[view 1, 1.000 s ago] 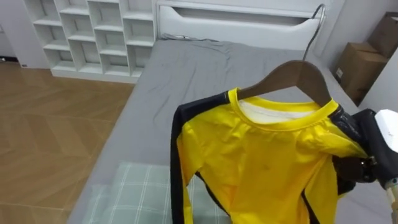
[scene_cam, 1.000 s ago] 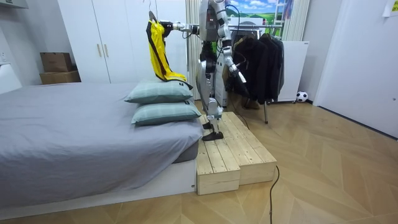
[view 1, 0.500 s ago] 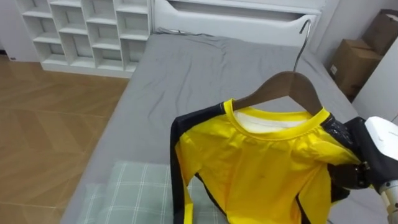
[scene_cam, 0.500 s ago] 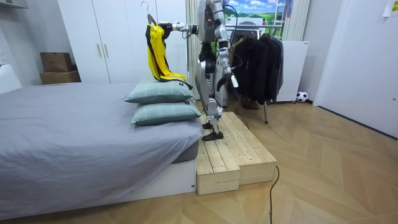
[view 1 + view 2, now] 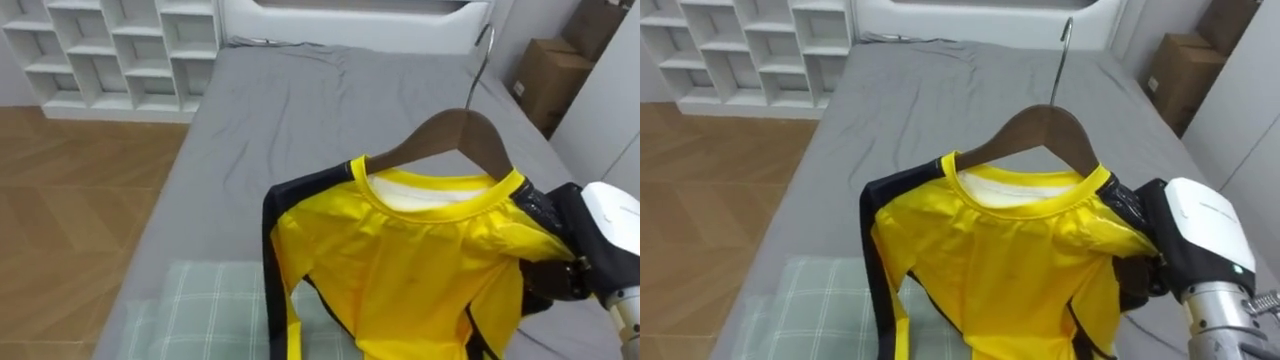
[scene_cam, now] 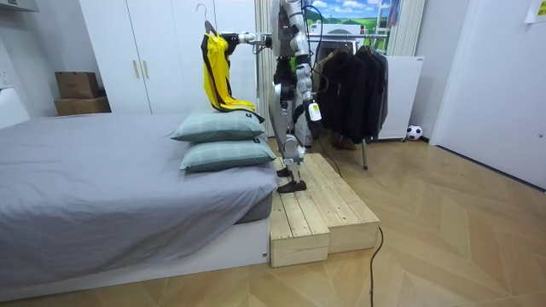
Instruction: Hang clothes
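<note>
Yellow shirt [image 5: 410, 260] with black side panels and a yellow collar band is hanging on a brown wooden hanger [image 5: 455, 135], whose thin metal hook [image 5: 482, 50] is sticking up free in the air. The cloth is bunching a bit at the shoulders, and one black-edged sleeve is drooping down over the green checked pillow [image 5: 200, 310]. The right hand [image 5: 1185, 240] is gripping the shirt's shoulder end with its dark fingers curled under the cloth, holding the whole thing up high above the pillows at the end of the grey bed [image 5: 300, 110]. In the room view the robot is standing upright on the wooden platform [image 6: 320, 205] beside the bed, right arm stretched out level toward the room view's left. Compared with a second ago, the shirt is staying at about the same height and the grip is looking unchanged, but the left hand [image 6: 313, 109] is now hanging closer to the body after being swung outward.
</note>
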`<state>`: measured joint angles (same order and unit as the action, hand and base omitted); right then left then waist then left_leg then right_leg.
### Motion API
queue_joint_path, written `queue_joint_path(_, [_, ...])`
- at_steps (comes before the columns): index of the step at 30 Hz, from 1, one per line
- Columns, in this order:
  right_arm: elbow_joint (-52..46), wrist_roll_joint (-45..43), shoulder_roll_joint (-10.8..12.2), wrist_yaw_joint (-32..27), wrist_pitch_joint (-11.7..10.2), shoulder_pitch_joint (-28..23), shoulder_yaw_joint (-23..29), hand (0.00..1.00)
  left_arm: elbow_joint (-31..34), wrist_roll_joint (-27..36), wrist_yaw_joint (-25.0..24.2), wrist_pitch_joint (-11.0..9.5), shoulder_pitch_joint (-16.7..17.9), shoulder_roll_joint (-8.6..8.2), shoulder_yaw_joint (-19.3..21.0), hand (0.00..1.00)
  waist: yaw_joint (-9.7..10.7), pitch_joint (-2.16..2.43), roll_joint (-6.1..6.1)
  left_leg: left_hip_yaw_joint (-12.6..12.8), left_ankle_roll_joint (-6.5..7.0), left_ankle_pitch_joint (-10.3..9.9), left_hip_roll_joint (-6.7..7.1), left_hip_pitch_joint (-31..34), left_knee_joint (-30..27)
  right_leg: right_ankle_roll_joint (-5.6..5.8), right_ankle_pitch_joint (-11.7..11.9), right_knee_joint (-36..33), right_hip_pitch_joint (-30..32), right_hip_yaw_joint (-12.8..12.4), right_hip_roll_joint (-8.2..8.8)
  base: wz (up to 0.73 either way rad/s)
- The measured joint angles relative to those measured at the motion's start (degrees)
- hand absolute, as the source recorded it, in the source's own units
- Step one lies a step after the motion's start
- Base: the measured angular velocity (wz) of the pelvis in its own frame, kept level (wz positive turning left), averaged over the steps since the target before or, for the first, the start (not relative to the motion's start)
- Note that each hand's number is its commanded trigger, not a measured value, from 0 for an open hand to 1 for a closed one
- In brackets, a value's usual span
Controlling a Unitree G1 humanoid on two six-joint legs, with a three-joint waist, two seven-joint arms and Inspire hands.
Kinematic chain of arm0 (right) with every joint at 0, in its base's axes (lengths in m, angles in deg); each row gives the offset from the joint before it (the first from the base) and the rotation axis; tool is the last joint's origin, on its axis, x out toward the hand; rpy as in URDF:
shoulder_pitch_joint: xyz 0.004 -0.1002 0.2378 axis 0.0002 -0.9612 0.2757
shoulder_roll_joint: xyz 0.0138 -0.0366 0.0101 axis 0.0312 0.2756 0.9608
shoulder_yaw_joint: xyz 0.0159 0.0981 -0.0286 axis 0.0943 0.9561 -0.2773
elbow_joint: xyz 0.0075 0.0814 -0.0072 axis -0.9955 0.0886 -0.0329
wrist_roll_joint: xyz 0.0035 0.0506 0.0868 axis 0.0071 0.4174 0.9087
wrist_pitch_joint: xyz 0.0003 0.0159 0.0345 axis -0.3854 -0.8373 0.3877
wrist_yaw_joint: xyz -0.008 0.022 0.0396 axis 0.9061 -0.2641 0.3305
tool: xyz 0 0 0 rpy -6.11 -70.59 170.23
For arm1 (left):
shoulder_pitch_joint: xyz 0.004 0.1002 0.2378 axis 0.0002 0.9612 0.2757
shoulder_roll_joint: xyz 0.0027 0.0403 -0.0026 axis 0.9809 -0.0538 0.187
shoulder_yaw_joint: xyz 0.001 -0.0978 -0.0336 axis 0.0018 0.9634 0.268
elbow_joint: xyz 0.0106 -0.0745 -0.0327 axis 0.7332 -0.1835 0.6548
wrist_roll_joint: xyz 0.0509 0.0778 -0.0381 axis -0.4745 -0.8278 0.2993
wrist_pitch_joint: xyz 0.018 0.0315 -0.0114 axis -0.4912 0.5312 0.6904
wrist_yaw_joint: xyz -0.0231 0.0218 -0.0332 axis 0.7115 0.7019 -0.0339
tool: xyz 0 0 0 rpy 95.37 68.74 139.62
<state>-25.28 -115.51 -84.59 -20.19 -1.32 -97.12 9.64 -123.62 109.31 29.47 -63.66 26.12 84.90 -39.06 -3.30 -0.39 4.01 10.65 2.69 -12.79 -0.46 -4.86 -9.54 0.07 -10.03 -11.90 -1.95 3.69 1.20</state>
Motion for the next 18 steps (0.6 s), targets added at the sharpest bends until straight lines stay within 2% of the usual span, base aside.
queue_joint_path(5, [1.3, -0.1, 0.54, 0.06, 0.07, -1.48, -0.04, 1.0, 0.15, -4.02, -1.65, 1.27, -2.22, 0.95, -2.72, 0.0, 0.56, 0.03, 0.26, 3.46, -0.28, -0.74, -0.94, -0.75, -0.26, -0.11, 0.84, 0.02, 1.0, -3.2, -1.13, -0.39])
queue_joint_path(6, [1.27, -0.12, 0.66, 0.12, -0.05, -1.69, -0.04, 1.0, 0.17, -4.15, -1.85, 1.06, -2.34, 1.13, -2.73, 0.0, 0.92, 0.12, 0.3, 5.0, -0.35, -1.01, -1.22, -0.89, -0.29, -0.16, 0.87, -0.47, 1.75, -4.3, -1.47, -0.65])
queue_joint_path(8, [1.02, -0.35, 0.77, 0.21, -0.06, -1.74, -0.04, 1.0, 0.24, -4.19, -2.04, 1.01, -2.32, 1.66, -2.73, 0.0, 1.52, 0.2, 0.49, 7.85, -0.62, -1.32, -1.78, -1.18, -0.3, -0.47, 1.08, -1.51, 3.23, -4.39, -1.76, -0.88])
queue_joint_path(9, [1.03, -0.43, 0.79, 0.22, -0.07, -1.73, -0.04, 1.0, 0.24, -4.59, -1.96, 1.21, -2.2, 1.94, -3.2, 0.0, 1.49, 0.08, 0.39, 10.61, -0.92, -1.66, -2.29, -1.87, -0.29, -0.77, 1.41, -1.96, 3.89, -4.38, -2.27, -1.28])
queue_joint_path(10, [1.06, -0.15, 0.87, 0.21, -0.06, -1.7, -0.09, 1.0, 0.27, -5.32, -1.81, 1.3, -2.44, 2.04, -4.04, 0.0, 0.95, -0.18, -0.15, 14.27, -1.25, -2.21, -3.0, -2.68, -0.39, -1.21, 1.86, -1.97, 4.68, -2.78, -2.66, -1.41])
queue_joint_path(11, [1.05, -0.2, 0.97, 0.2, -0.09, -1.68, -0.25, 1.0, 0.29, -6.01, -1.77, 1.34, -2.61, 2.05, -4.04, 0.0, 0.58, -0.05, -0.13, 16.22, -1.45, -2.49, -3.37, -2.9, -0.56, -1.61, 2.13, -2.25, 5.31, -0.43, -2.64, -1.63])
queue_joint_path(13, [1.05, -0.81, 1.17, 0.33, -0.1, -1.56, -0.78, 1.0, 0.16, -6.8, -1.4, 1.66, -3.3, 2.23, -3.9, 0.0, -0.66, -0.2, -0.63, 23.62, -2.21, -4.15, -5.17, -3.45, -2.26, -3.72, 3.52, -2.65, 7.04, 13.5, -1.59, -1.63])
queue_joint_path(14, [1.05, -1.32, 1.21, 0.34, -0.1, -1.52, -0.91, 1.0, 0.13, -6.79, -1.38, 1.87, -3.66, 2.24, -3.88, 0.0, -0.72, -0.29, -0.84, 25.27, -2.41, -4.51, -5.52, -3.65, -2.32, -4.2, 3.76, -2.76, 7.08, 16.64, -1.24, -1.43])
queue_joint_path(15, [1.05, -2.27, 1.21, 0.34, -0.04, -1.4, -1.18, 1.0, 0.08, -6.68, -1.35, 2.5, -4.33, 2.29, -3.87, 0.0, -1.11, -0.27, -1.46, 28.41, -2.76, -5.22, -5.97, -4.28, -2.44, -4.61, 3.77, -3.73, 7.23, 20.76, -0.85, -1.34])
queue_joint_path(16, [1.08, -2.4, 1.22, 0.34, 0.09, -1.34, -1.33, 1.0, 0.11, -6.65, -1.28, 2.72, -5.08, 2.39, -4.55, 0.0, -1.46, -0.32, -1.83, 32.02, -3.24, -5.83, -6.04, -5.54, -2.39, -4.56, 2.07, -7.01, 8.29, 23.58, 0.4, -1.33])
queue_joint_path(17, [1.2, -2.31, 1.21, 0.34, 0.14, -1.33, -1.5, 1.0, 0.17, -6.72, -1.17, 3.1, -5.45, 2.42, -5.07, 0.0, -1.59, -0.29, -2.02, 33.59, -3.54, -6.15, -5.96, -6.22, -2.45, -4.07, 1.0, -9.31, 8.95, 24.6, 1.53, -1.25])
queue_joint_path(18, [1.68, -1.6, 1.22, 0.33, 0.2, -1.28, -2.0, 1.0, -0.02, -6.64, -0.99, 4.37, -5.58, 2.4, -5.17, 0.0, -1.6, -0.24, -2.26, 36.23, -4.26, -6.66, -5.88, -7.71, -2.6, -3.22, -0.7, -12.59, 9.23, 24.94, 3.8, -1.13])
